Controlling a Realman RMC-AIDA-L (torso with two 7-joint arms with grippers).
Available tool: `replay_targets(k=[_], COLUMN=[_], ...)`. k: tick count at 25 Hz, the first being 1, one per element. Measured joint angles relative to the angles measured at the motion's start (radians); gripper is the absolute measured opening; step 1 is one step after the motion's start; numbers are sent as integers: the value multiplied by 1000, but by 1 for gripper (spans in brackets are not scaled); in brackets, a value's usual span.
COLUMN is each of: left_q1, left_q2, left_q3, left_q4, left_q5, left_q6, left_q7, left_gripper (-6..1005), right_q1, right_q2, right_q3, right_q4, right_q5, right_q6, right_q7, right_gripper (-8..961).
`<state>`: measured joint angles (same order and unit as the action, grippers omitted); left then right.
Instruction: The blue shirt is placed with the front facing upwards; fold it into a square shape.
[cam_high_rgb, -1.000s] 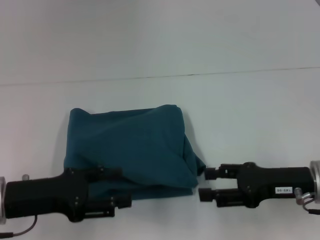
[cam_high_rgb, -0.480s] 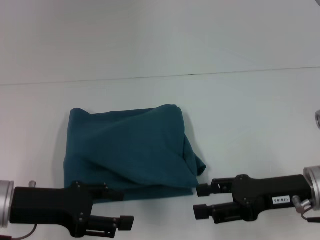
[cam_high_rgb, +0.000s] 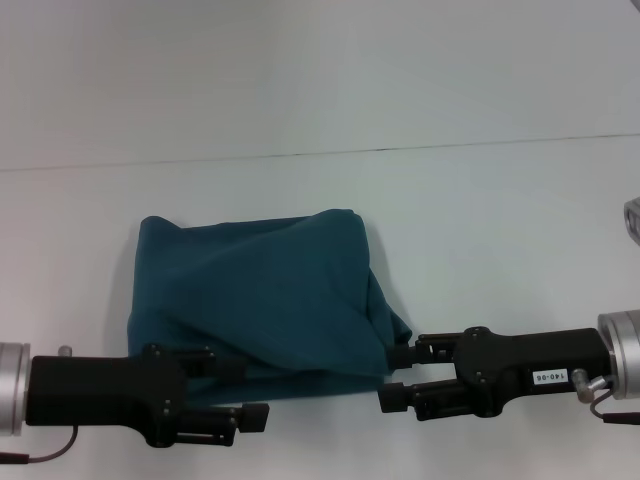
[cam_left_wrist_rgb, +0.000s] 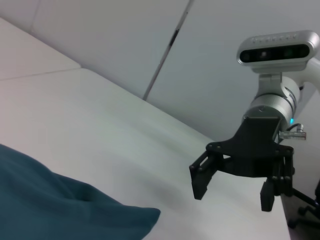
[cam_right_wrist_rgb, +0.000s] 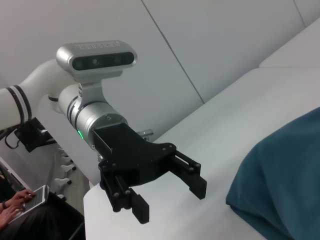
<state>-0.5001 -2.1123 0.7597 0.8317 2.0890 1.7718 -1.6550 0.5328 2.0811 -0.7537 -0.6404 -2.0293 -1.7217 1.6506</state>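
Between the two grippers, on the white table (cam_high_rgb: 480, 220), lies the blue shirt (cam_high_rgb: 260, 300), folded into a compact, roughly square bundle with plain teal fabric uppermost and no lettering visible.

The left gripper (cam_high_rgb: 240, 390) has its fingers spread and holds nothing; compared with half a second ago it has descended slightly, and its upper finger overlaps the bundle's near-left edge.

The right gripper (cam_high_rgb: 398, 374), fingers likewise parted and empty, has advanced toward the shirt from its earlier retracted position; its fingertips now sit just beside the loose fabric corner protruding at the bundle's near-right side.

Judgement: the fold is largely complete. Both grippers appear to be returning to tidy the near edge.
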Motion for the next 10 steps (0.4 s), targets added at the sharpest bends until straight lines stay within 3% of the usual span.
replay_targets(k=[10], left_q1=[-1], left_q2=[-5], left_q3=[-37], left_q4=[-4], left_q5=[0], left_q6=[-35], left_q7=[0], left_gripper=[795], right_q1=[1], right_q2=[2], right_q3=[0], right_q4=[5], right_q5=[4], right_q6=[26], right_q7=[0], right_gripper=[804])
